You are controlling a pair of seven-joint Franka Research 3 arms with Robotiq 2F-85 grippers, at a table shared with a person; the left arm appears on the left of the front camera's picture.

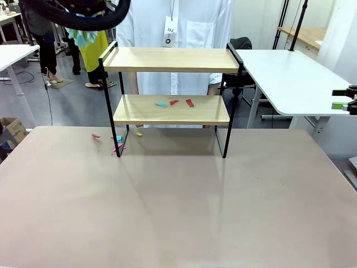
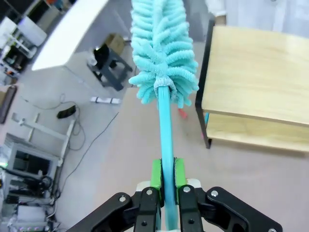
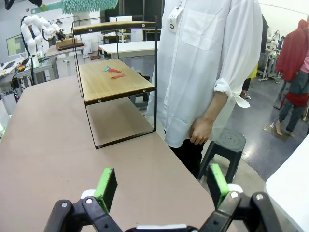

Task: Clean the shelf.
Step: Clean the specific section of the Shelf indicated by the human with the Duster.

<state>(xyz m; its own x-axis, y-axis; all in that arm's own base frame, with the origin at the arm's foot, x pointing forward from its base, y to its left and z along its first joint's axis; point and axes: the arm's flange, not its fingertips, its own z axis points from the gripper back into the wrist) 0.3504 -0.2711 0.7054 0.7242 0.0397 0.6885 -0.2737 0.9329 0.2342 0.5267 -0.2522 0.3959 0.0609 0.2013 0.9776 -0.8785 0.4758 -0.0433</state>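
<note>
Cutting off the left arm at the top edge of the front view, around 11 o'clock, as a dark blurred band, with just a tuft of the fluffy teal microfibre duster (image 1: 83,36) hanging below it. Losing the tip of the duster's head past the upper edge of the left wrist view. Clamping the duster's thin teal handle in the left hand (image 2: 167,174), green pads pressed flat on both sides of it. Cropping the right hand (image 1: 346,100) at the 3 o'clock edge of the front view, one green pad barely showing. Spreading that right hand (image 3: 161,186) wide in its own wrist view, pads well apart, gripping nothing.

Finding the small two-tier shelf (image 1: 170,60) of light wood boards in a thin black metal frame standing at 12 o'clock on the large beige table (image 1: 178,212), near the far edge. Holding the duster head just beside the shelf's 9 o'clock end rail, apart from it in the left wrist view. Carrying small paper scraps (image 1: 174,103) on the lower board, blue and red, too small for their shapes to be made out. Scattering more tiny scraps (image 1: 118,146) around the shelf's 7 o'clock foot.

Screening part of a person in a white coat (image 1: 189,28) behind the shelf boards at 12 o'clock. Showing a white side table (image 1: 290,78) at 2 o'clock and a black round stool (image 3: 227,142) beside the person.
</note>
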